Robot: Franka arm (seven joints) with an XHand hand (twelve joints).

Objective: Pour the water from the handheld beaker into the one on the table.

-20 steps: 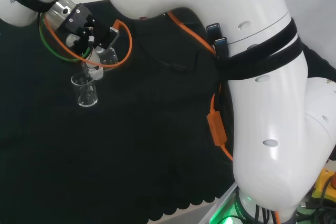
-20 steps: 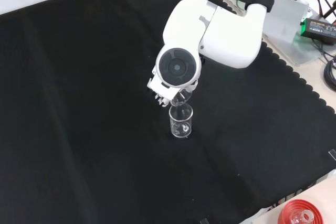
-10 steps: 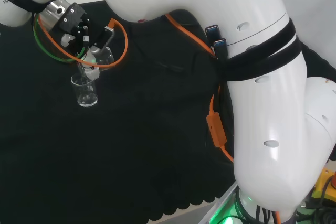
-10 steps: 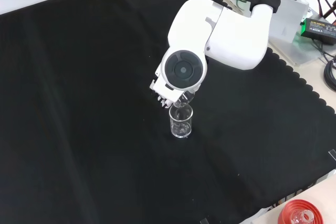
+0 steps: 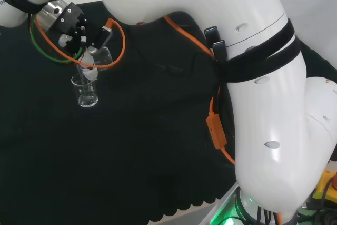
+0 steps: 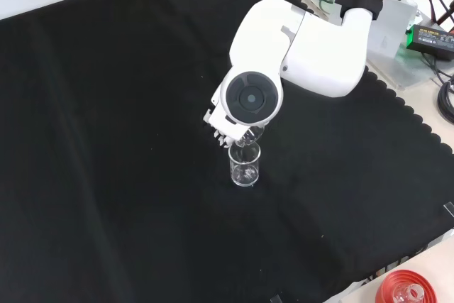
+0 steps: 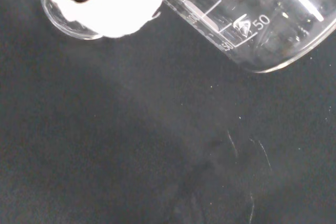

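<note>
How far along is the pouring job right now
Done: the hand has carried the handheld beaker over the beaker on the table and tipped it toward that rim. In hand: the pour itself, with the held beaker's lip just above the standing one in the front view. I cannot tell how much water has passed. Left: finishing the pour and righting the held beaker.

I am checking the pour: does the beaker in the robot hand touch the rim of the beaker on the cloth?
Cannot tell. In the head view the handheld beaker tilts over the standing beaker and their clear edges overlap; the front view does not show a gap or contact either.
</note>
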